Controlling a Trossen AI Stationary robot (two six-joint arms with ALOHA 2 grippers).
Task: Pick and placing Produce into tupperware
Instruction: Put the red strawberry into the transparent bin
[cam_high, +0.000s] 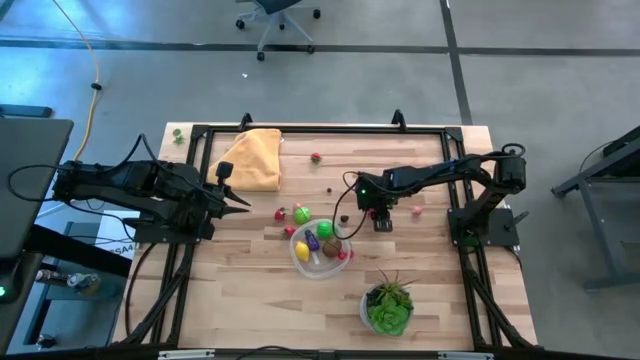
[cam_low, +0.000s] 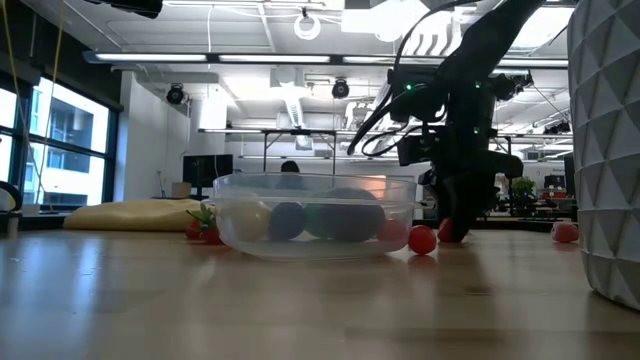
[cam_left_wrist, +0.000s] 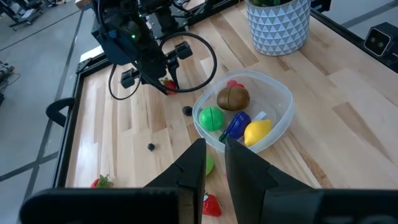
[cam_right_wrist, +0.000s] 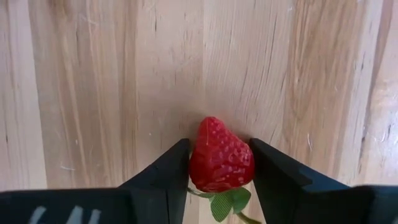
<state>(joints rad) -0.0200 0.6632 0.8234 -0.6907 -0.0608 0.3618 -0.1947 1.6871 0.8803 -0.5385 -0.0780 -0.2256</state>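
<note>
Right gripper (cam_right_wrist: 219, 171) of mine is down on the table (cam_high: 440, 300), its two fingers (cam_right_wrist: 163, 177) pressed against either flank of a red strawberry (cam_right_wrist: 221, 162), so I count it as grasping that berry, though it has not yet left the wood. The berry sits directly between my fingertips, nothing to reach for. Its long axis runs along my fingers rather than across them: the pointed tip aims away from my wrist, the green leaves back toward my palm.

What the coming move turns on is the tupperware (cam_high: 320, 252). In the high view it lies near my right gripper, toward the left arm's side and a little nearer the table's front edge, already holding green, yellow, purple and brown pieces. I judge the carry short, lift first, then across over the clear rim.

Left gripper (cam_high: 243, 203) waits at the table's far left with fingers drawn nearly together, holding nothing.
</note>
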